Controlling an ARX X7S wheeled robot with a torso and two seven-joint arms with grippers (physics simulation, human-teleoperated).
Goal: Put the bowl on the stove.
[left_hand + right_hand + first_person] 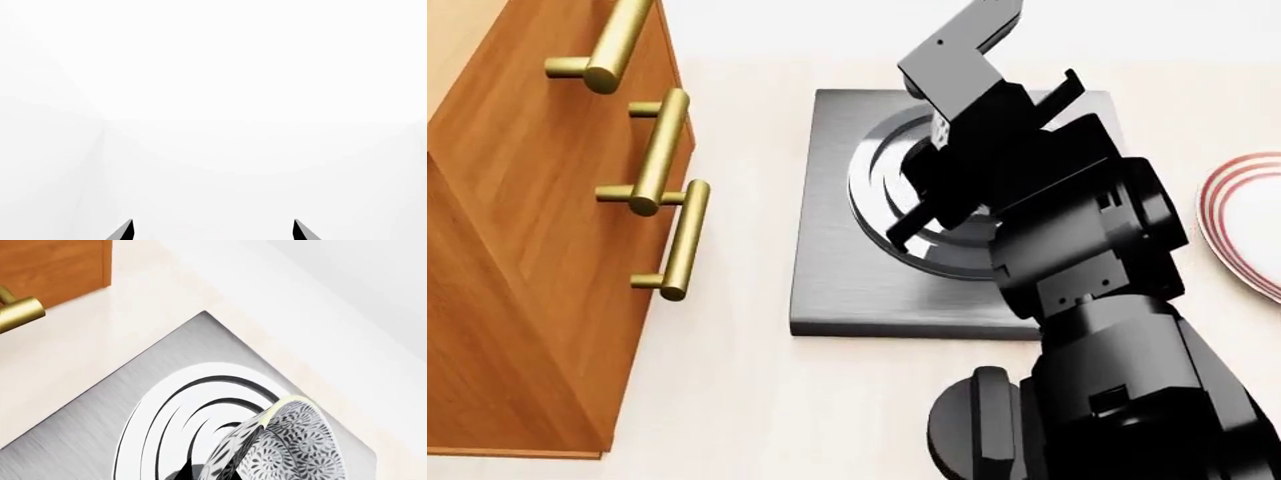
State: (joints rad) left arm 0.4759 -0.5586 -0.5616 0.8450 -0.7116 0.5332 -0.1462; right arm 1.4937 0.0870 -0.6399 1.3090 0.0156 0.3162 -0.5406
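Stove [827, 270] is the landmark: one dark grey brushed-metal square slab flat on the cream tabletop [747, 400], concentric raised burner rings [167, 415] at its centre. Beside the stove on the head view's left: one wooden cabinet [521, 280] with three brass bar handles [681, 240], near the slab but not touching it. On the opposite side of the stove, cut by the frame edge: one flat white plate with red rim rings [1244, 225], apart from the slab. Right arm [1068, 260] stretches over the stove and blocks most of the rings and the whole bowl in head view; a round black part [981, 420] of the robot shows just off the stove's near edge. One bowl [287, 445], seen only in the right wrist view: small, deep, white with dense grey leaf-like print inside and out, pale rim. It's tilted, over the burner rings, stove surface visible around it; can't tell if it touches the rings. Right gripper's fingers [230, 467] show as dark slivers against the bowl wall at the frame edge, apparently clamped on it. Left gripper [213, 231]: two dark fingertips [123, 231] well apart, nothing between them, only blank white surface ahead; it doesn't show in head view.
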